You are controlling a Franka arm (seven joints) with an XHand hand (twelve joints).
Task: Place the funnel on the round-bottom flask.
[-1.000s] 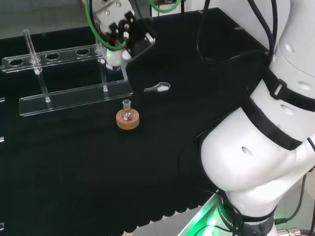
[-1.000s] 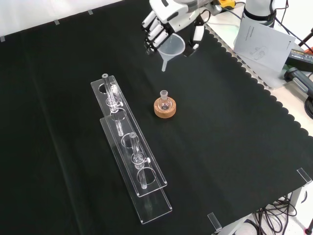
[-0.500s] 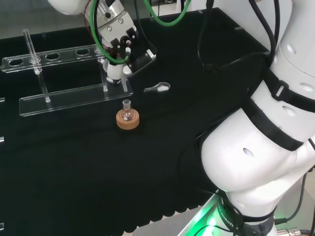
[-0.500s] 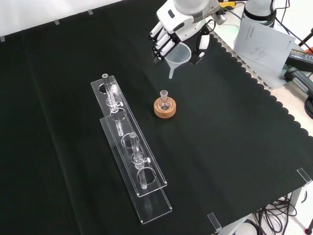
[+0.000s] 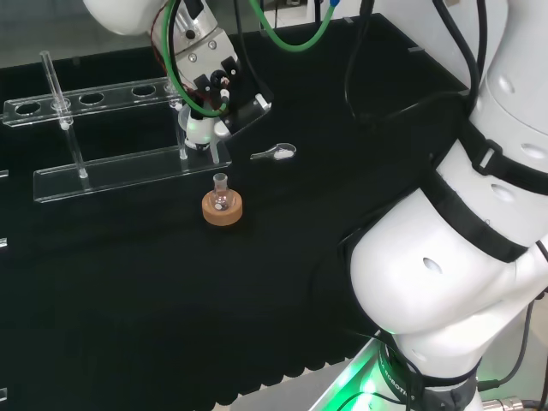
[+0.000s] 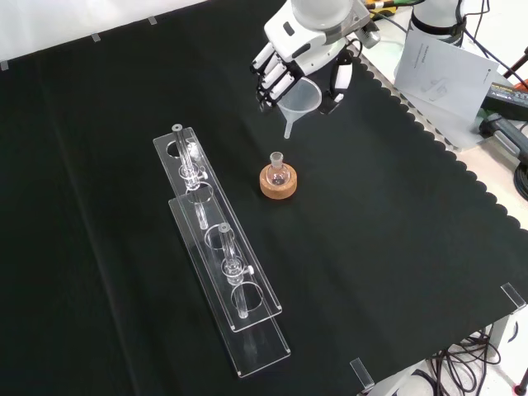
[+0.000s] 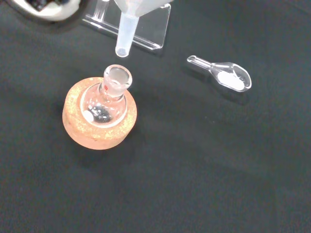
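We see bright, even light from above — the black cloth [image 6: 396, 247] stays dark with hardly any shadows. Green light glows at the arm's base [image 5: 377, 381] in the head view. Close up, the funnel [image 7: 127, 29] looks soft — the flask [image 7: 104, 99] glints.

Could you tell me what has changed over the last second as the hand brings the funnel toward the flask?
The hand, still curled around the funnel, has carried it lower and closer to the round-bottom flask in the front view; its spout is still short of the neck. The flask on its cork ring, the clear rack and the small scoop have not moved.
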